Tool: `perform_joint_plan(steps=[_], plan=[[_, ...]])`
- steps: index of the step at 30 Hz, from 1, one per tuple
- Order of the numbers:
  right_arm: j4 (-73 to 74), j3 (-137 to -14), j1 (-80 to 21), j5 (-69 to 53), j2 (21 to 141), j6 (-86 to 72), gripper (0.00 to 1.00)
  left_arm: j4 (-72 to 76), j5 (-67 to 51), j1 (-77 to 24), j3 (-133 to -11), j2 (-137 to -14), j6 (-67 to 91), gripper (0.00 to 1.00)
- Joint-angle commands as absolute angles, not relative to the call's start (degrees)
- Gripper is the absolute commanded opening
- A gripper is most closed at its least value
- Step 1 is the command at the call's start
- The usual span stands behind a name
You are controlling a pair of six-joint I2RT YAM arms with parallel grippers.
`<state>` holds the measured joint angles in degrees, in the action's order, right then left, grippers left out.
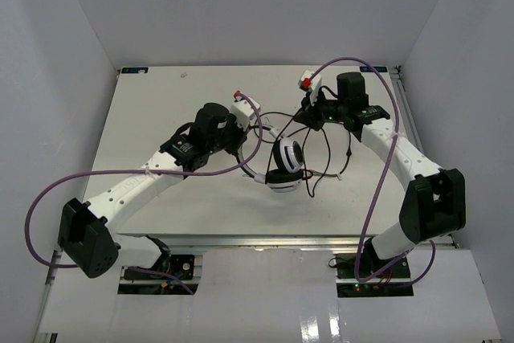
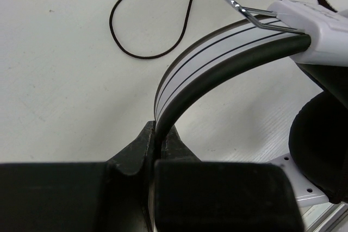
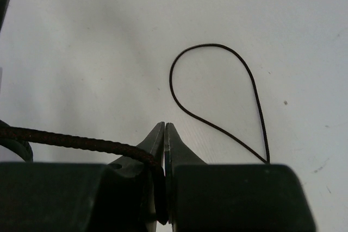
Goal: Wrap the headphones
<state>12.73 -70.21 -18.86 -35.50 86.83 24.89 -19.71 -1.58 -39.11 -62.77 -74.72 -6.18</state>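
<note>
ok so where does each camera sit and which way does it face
Top external: fixed above and behind the bases, looking down on the table and headphones; both arms show whole.
Left wrist: on the left wrist, looking along the left gripper, shut on the white headband; only its jaws show.
Right wrist: on the right wrist, looking along the right gripper, shut on the cord; only its jaws show.
Shared: all three show the table and cord.
</note>
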Motion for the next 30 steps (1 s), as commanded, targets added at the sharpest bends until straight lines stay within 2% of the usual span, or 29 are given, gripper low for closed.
perform_joint_plan(steps=[1,15,18,24,30], plan=[[2.5,-67.1,-15.9,-49.3,84.1,20.3,0.09,-19.7,-5.9,-39.6,-68.4,-69.4,-2.9,0.00],[-10.6,-64.8,-15.7,-66.6,91.0,8.9,0.17,-21.3,-15.3,-39.6,-80.9,-70.7,7.9,0.00],[-26.1,-62.4,-15.8,-72.5,92.7,-6.6,0.22,-21.3,-16.0,-39.7,-83.7,-71.9,9.8,0.00],[-67.5,-55.5,-16.9,-75.3,96.6,-41.3,0.36,-21.4,-15.7,-39.7,-89.2,-73.4,12.3,0.00],[-67.2,-53.4,-18.0,-74.7,94.3,-40.9,0.37,-23.7,-9.9,-39.7,-91.4,-74.4,8.8,0.00]])
